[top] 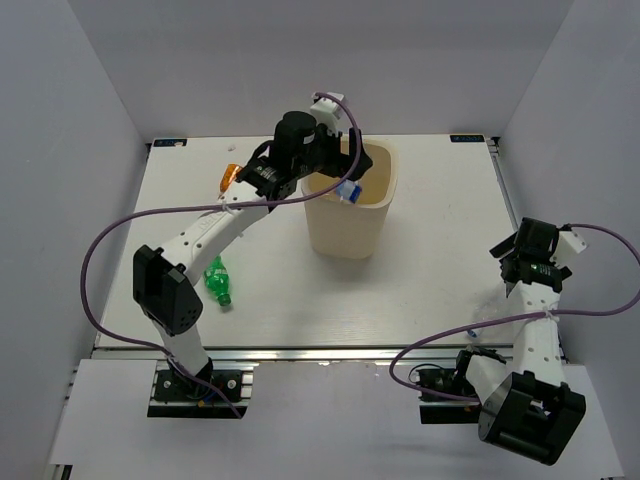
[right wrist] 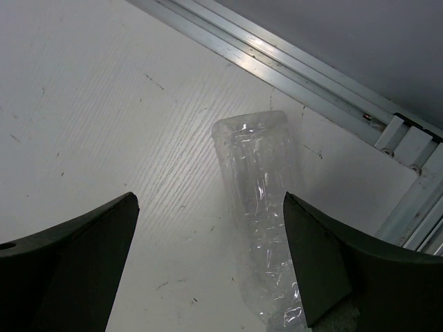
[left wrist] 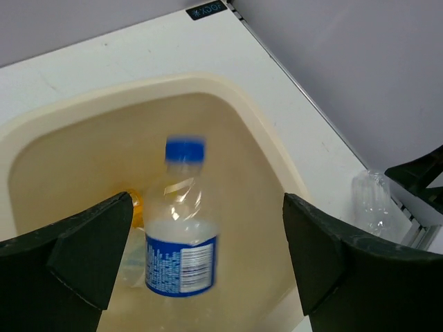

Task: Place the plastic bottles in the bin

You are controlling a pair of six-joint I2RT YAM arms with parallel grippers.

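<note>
My left gripper (top: 345, 176) hangs open over the cream-beige bin (top: 385, 205). A clear bottle with a blue cap and blue label (left wrist: 181, 238) is blurred and loose between the fingers, inside the bin's mouth (left wrist: 228, 90); it also shows in the top view (top: 349, 191). Another clear bottle (left wrist: 130, 266) and something orange (left wrist: 136, 205) lie deeper in the bin. My right gripper (top: 510, 256) is open low over a clear crushed bottle (right wrist: 259, 200) lying on the table, nearer the right finger (right wrist: 325, 256). A green bottle (top: 218, 283) and an orange one (top: 229, 178) lie on the table at the left.
The clear bottle lies close to the aluminium rail (right wrist: 277, 59) at the table's right edge. Grey walls enclose the table on three sides. The left arm (top: 215, 230) stretches over the table between the green and orange bottles.
</note>
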